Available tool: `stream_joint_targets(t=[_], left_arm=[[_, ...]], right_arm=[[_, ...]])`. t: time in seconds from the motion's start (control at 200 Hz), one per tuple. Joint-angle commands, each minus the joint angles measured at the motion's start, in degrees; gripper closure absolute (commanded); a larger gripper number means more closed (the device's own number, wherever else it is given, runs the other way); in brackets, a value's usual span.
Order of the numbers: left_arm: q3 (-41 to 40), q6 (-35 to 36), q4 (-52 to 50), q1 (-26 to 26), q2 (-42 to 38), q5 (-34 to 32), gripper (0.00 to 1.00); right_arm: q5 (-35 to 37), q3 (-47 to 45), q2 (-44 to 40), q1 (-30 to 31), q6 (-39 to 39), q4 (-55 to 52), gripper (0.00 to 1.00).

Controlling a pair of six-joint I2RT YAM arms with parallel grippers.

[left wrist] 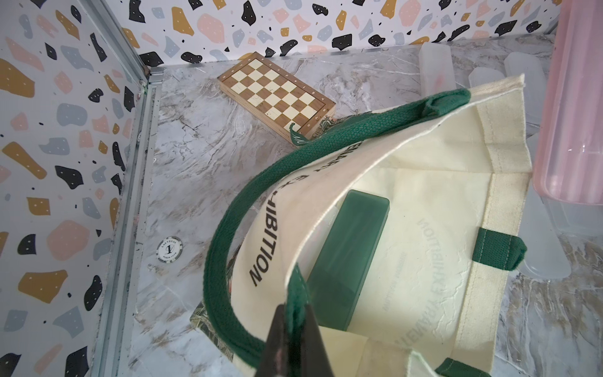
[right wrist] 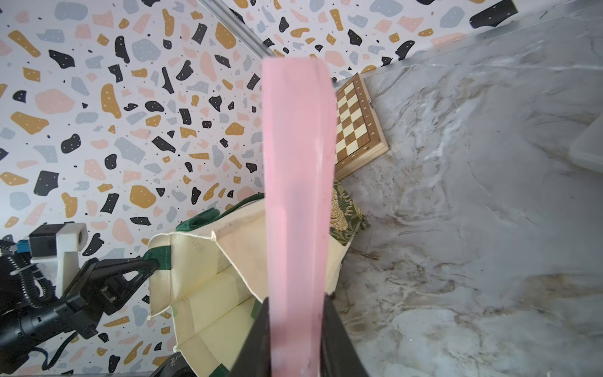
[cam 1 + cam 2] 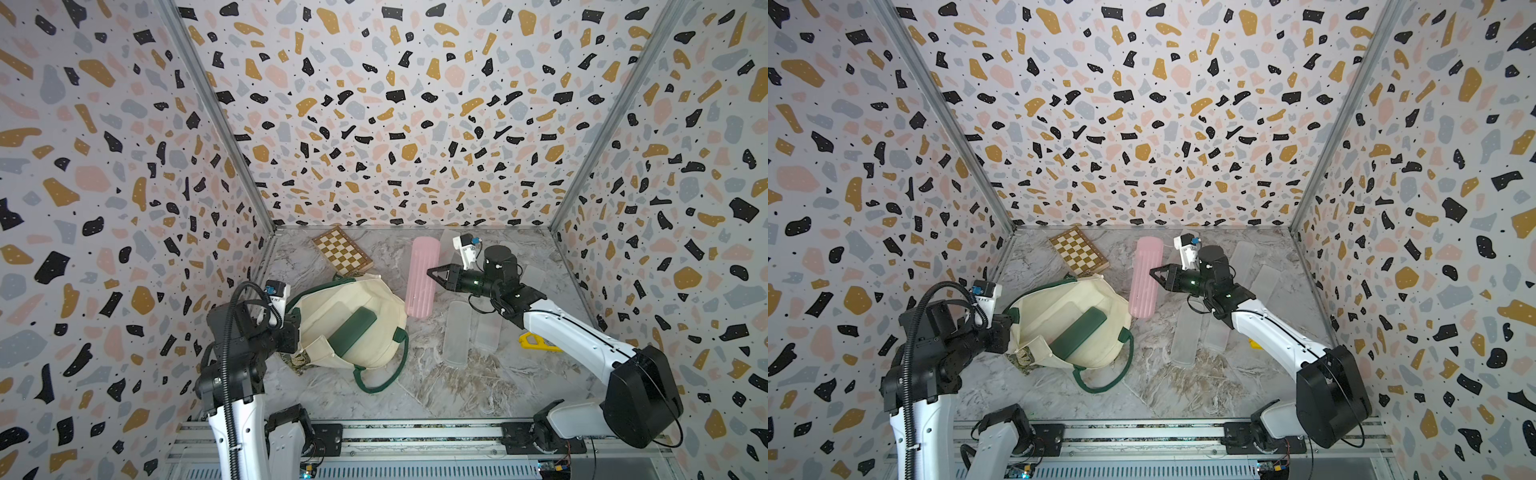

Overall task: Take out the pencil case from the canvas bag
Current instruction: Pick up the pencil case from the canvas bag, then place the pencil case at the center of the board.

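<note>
The cream canvas bag (image 3: 376,305) (image 3: 1059,297) lies on the marble table with its mouth held open. My left gripper (image 3: 294,330) (image 3: 1005,332) (image 1: 293,315) is shut on the green strap (image 1: 297,290) at the bag's rim. A dark green pencil case (image 3: 353,330) (image 1: 349,258) lies inside the bag. To the bag's right, outside it, my right gripper (image 3: 432,274) (image 3: 1154,274) (image 2: 295,326) is shut on a long pink pencil case (image 3: 423,278) (image 3: 1145,278) (image 2: 295,179), gripping its long side near the middle.
A wooden chessboard (image 3: 343,251) lies at the back left, behind the bag. Several frosted clear cases (image 3: 457,332) lie right of the bag, under my right arm. A yellow object (image 3: 536,343) peeks out by that arm. A poker chip (image 1: 169,249) sits near the left wall.
</note>
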Motion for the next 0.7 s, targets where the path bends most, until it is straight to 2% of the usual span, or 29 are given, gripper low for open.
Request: stream_joint_targets(t=[0.0, 0.135, 0.375, 0.696], left_arm=[[-0.14, -1.45, 1.38, 0.87, 0.24, -0.14, 1.0], [1.12, -2.78, 0.78, 1.87, 0.92, 3.52, 1.0], [0.62, -2.73, 1.07, 2.51, 1.34, 3.7, 1.0], [-0.86, -2.22, 1.52, 2.78, 0.88, 4.71, 1.0]], right_arm=[[-1.86, 2.38, 0.47, -1.61, -0.36, 0.05, 0.89], [-2.62, 2.73, 2.27, -3.83, -0.42, -0.94, 0.9], [-2.32, 2.31, 5.12, -6.64, -0.38, -1.26, 0.9], [-0.02, 1.59, 10.29, -7.18, -0.65, -1.4, 0.9]])
